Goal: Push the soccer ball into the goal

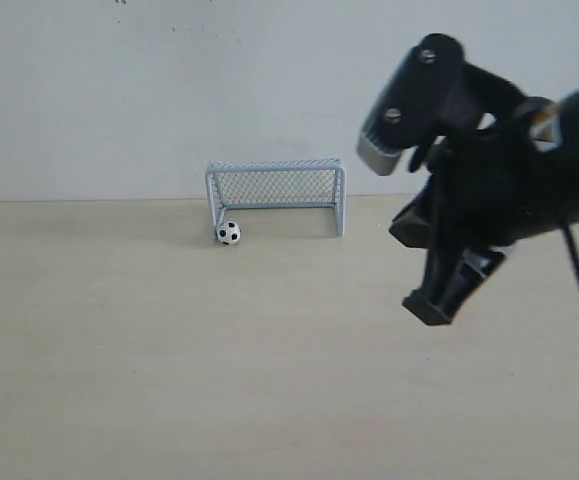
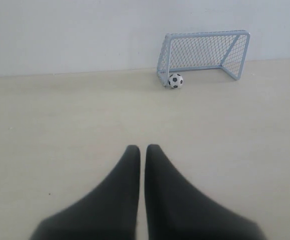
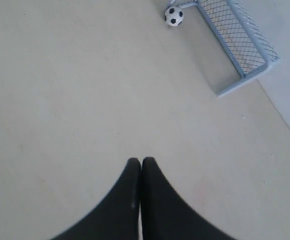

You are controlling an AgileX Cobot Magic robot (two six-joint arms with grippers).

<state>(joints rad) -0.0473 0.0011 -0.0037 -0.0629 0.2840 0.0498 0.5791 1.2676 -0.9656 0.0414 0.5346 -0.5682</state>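
The soccer ball (image 1: 228, 233) rests on the table at the goal's (image 1: 276, 190) left post, just in front of the opening. The left wrist view shows the ball (image 2: 175, 80) beside the near post of the goal (image 2: 203, 51). From the right wrist the ball (image 3: 174, 16) and goal (image 3: 245, 47) sit far ahead. My right gripper (image 1: 432, 306) hangs above the table, well to the right of the goal, shut and empty; its tips (image 3: 141, 161) press together. My left gripper (image 2: 143, 148) is shut with a hairline gap, empty, far from the ball, and out of the exterior view.
A pale wooden table (image 1: 169, 350) spreads across the scene, ending at a white wall (image 1: 169, 90) right behind the goal. The right arm's black body (image 1: 509, 170) fills the right side of the exterior view.
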